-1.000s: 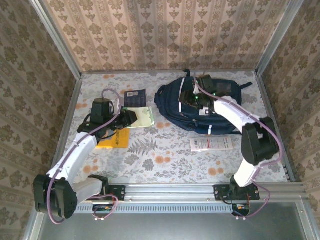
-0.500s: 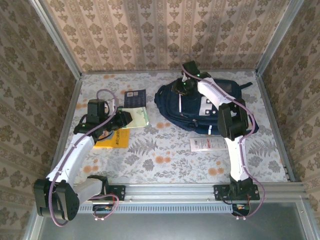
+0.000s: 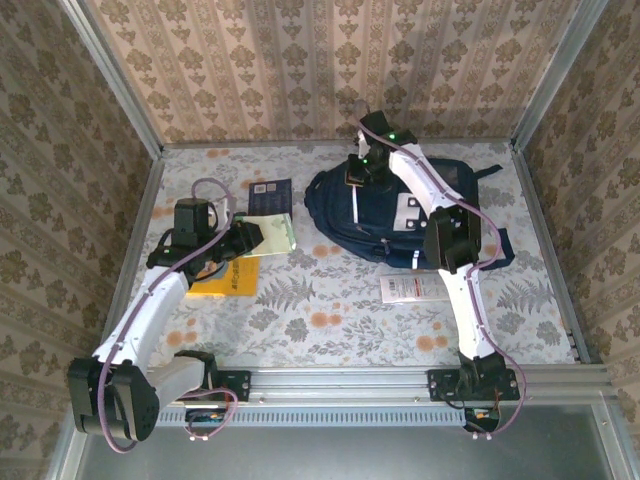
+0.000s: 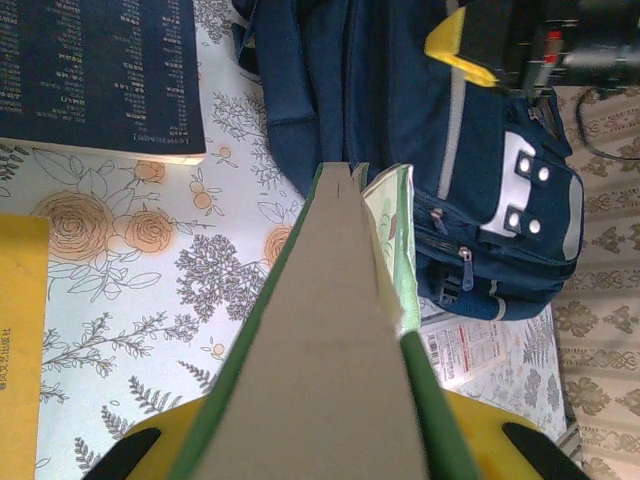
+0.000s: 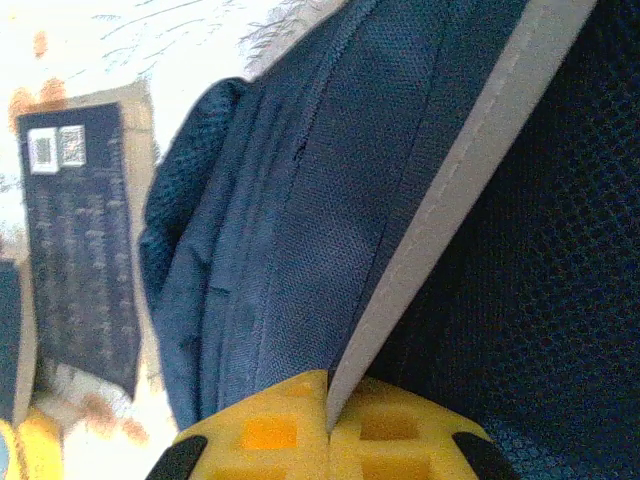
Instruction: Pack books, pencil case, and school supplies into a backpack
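With the right gripper [image 5: 328, 400], clamped just now from half-open onto the white stripe [image 5: 450, 190] at the backpack's [image 3: 340, 215] far rim; probably means lifting its mouth open. With the left gripper [image 3: 248, 238], clasping the pale green pad [image 4: 340, 340] on edge, just left of the backpack, awaiting loading.

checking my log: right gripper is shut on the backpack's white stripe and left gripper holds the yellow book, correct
No: the left gripper holds the pale green pad, not the yellow book, which lies on the table, as the left wrist view shows. The right gripper is shut on the white stripe of the backpack.
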`<action>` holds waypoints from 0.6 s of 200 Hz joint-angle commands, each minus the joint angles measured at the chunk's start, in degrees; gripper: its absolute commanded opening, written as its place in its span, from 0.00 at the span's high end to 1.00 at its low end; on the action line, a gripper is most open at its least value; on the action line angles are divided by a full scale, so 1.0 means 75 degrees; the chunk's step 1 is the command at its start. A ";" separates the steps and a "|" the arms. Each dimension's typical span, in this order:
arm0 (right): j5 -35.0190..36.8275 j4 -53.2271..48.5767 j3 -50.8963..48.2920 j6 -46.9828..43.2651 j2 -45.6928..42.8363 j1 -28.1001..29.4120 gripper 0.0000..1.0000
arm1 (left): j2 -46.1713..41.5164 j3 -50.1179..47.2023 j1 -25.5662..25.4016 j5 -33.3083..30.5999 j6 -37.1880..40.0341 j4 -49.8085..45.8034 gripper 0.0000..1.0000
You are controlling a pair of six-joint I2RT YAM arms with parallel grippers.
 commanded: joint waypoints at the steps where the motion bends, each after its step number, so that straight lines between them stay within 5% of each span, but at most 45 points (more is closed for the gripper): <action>1: -0.1100 -0.0921 0.0742 -0.1155 -0.0928 0.0141 1.00 | -0.0085 0.0162 0.0080 -0.0029 -0.0040 0.0056 0.96; 60: -0.2825 -0.0786 -0.0338 -0.2112 -0.2579 -0.0121 1.00 | 0.0121 0.0535 0.0254 0.0098 -0.0553 0.0138 0.96; 120: -0.6345 0.2212 -0.2415 -0.0126 -0.3932 -0.1356 1.00 | 0.0400 0.0383 0.0264 -0.0073 -0.1100 0.1012 0.95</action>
